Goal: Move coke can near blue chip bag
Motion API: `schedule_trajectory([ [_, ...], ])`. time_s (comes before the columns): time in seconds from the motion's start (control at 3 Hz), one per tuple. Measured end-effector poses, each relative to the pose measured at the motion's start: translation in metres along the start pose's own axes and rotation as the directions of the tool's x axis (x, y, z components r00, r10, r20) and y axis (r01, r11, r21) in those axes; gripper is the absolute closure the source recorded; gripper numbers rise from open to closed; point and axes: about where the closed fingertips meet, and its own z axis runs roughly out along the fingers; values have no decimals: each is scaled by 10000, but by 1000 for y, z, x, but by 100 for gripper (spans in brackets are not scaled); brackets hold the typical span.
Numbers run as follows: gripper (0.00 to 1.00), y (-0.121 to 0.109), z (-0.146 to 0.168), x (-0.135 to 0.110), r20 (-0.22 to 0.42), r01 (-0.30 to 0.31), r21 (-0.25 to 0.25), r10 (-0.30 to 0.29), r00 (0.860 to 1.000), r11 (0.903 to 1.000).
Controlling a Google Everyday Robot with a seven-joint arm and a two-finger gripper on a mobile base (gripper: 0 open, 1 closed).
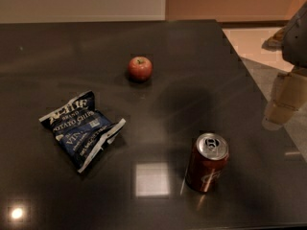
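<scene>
The coke can [206, 162] stands upright on the dark table, front right of centre, its silver top and pull tab showing. The blue chip bag [81, 127] lies flat to the left of the can, well apart from it. My gripper [283, 104] hangs at the right edge of the view, above the table's right side and up and to the right of the can, not touching it. It holds nothing that I can see.
A red apple [140, 68] sits farther back, between the bag and the can. The dark table [158, 109] ends at the right, where a lighter floor [249, 37] shows. A wall runs along the back.
</scene>
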Motion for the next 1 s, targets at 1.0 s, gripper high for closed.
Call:
schedule_trajectory([
  [1.0, 0, 12, 9, -7, 465, 441, -426, -421, 9980, 9981],
])
